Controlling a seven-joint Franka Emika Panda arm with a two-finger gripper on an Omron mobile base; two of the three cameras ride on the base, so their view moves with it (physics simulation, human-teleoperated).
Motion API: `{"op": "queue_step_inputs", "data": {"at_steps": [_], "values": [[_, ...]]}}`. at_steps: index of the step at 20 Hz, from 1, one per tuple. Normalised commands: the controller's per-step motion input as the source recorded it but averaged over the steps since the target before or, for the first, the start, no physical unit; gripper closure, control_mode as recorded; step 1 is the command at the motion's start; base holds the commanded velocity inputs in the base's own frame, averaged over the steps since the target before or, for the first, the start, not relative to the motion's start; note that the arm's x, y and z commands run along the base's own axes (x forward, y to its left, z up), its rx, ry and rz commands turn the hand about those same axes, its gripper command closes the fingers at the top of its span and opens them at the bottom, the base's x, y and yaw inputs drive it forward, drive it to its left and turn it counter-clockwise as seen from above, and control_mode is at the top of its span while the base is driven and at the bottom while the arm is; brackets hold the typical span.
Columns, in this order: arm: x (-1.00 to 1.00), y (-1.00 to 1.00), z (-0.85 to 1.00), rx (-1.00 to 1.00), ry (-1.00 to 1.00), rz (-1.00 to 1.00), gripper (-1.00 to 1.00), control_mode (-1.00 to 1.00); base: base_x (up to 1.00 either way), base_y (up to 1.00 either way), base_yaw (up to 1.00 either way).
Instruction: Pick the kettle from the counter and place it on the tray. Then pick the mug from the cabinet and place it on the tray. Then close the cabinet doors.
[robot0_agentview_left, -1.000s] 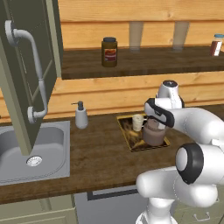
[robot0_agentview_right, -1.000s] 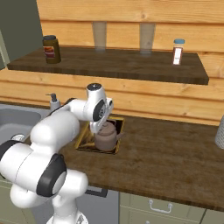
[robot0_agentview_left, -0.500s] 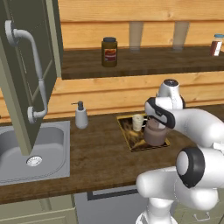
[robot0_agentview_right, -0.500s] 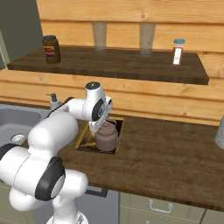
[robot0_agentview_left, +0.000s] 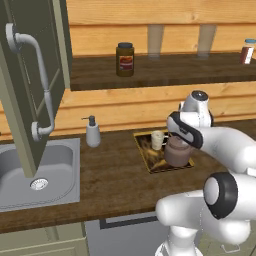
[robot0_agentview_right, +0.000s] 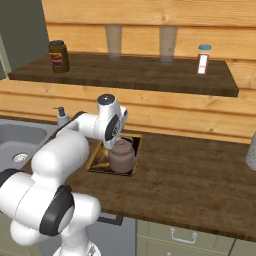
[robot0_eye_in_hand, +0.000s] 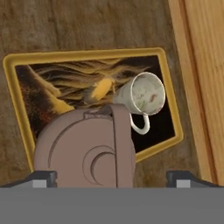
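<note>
The brown kettle (robot0_eye_in_hand: 87, 153) stands on the tray (robot0_eye_in_hand: 87, 54), whose thin yellow rim frames a dark inside. Beside the kettle, also on the tray, sits the cream mug (robot0_eye_in_hand: 146, 94), with its loop handle toward the kettle. My gripper (robot0_eye_in_hand: 114, 177) hangs open just above the kettle, its fingertips (robot0_eye_in_hand: 41, 177) far apart on either side and holding nothing. From the base, the kettle (robot0_agentview_left: 177, 152), the mug (robot0_agentview_left: 158, 140) and the tray (robot0_agentview_right: 97, 167) sit on the dark counter (robot0_agentview_left: 115, 180) under my hand. One cabinet door (robot0_agentview_left: 35, 85) stands open at the left.
A white soap dispenser (robot0_agentview_left: 92, 132) stands between the steel sink (robot0_agentview_left: 35, 172) and the tray. The wooden shelf above carries a dark jar (robot0_agentview_left: 125, 59), two glasses and a small bottle (robot0_agentview_right: 202, 59). A grey object (robot0_agentview_right: 251, 150) sits at the counter's far right.
The jaws have spread a little wider above the kettle. Kettle, mug and tray have stayed in place, and the arm has barely moved.
</note>
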Motion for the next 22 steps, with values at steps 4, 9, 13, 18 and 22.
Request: {"op": "queue_step_inputs", "data": {"at_steps": [4, 9, 13, 18, 22], "values": [[0.0, 0.0, 0.31, 0.0, -0.11, 0.03, -1.0, -1.0, 0.0, 0.0, 0.0], [-0.12, 0.0, 0.54, 0.0, -0.08, 0.0, -1.0, -1.0, 0.0, 0.0, 0.0], [-0.27, 0.06, 0.55, 0.0, 0.0, 0.0, -1.0, -1.0, 0.0, 0.0, 0.0], [-0.56, 0.15, 0.16, 0.0, 0.0, -0.05, -1.0, -1.0, 0.0, 0.0, 0.0], [-0.74, 0.13, 0.18, 0.02, 0.0, -0.08, -1.0, -1.0, 0.0, 0.0, 0.0]]}}
